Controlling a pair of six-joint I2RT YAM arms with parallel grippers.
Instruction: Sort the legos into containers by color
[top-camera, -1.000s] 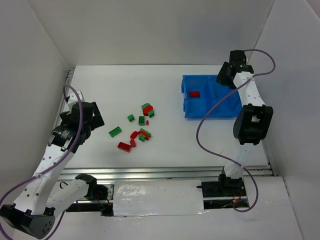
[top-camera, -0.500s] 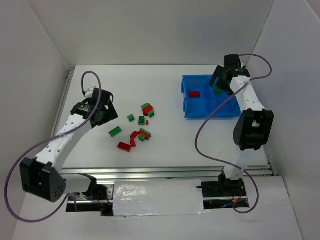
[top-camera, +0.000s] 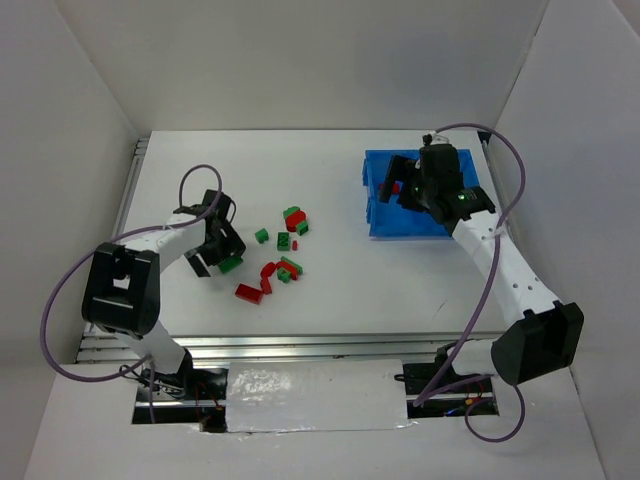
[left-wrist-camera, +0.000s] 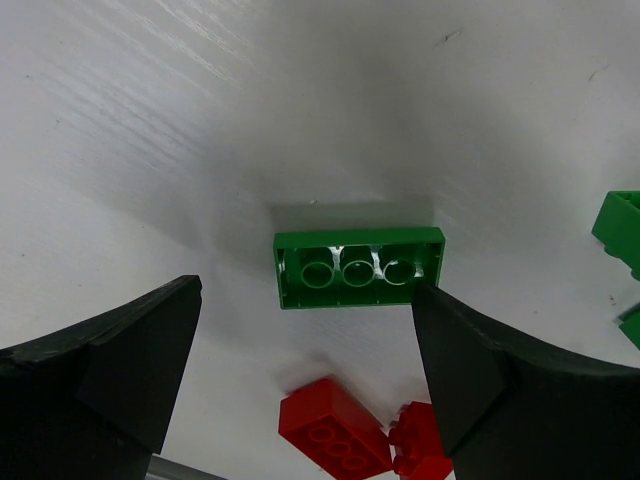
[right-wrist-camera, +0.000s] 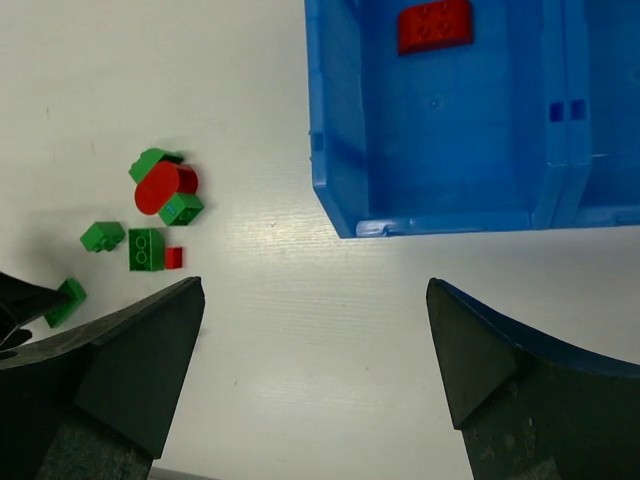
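Lettering, labels, brand marks, numbers, signs: none legible on any surface in the overhead view or in either wrist view.

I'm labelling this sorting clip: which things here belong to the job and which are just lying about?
Job: blue bin, red brick inside it, loose red and green legos, green brick under the left gripper.
Just there: purple cables, white tape strip, metal rail.

Left fingers (top-camera: 204, 266) meet a green lego (top-camera: 231, 264); right fingers (top-camera: 390, 180) hover over the blue bin (top-camera: 440, 226).
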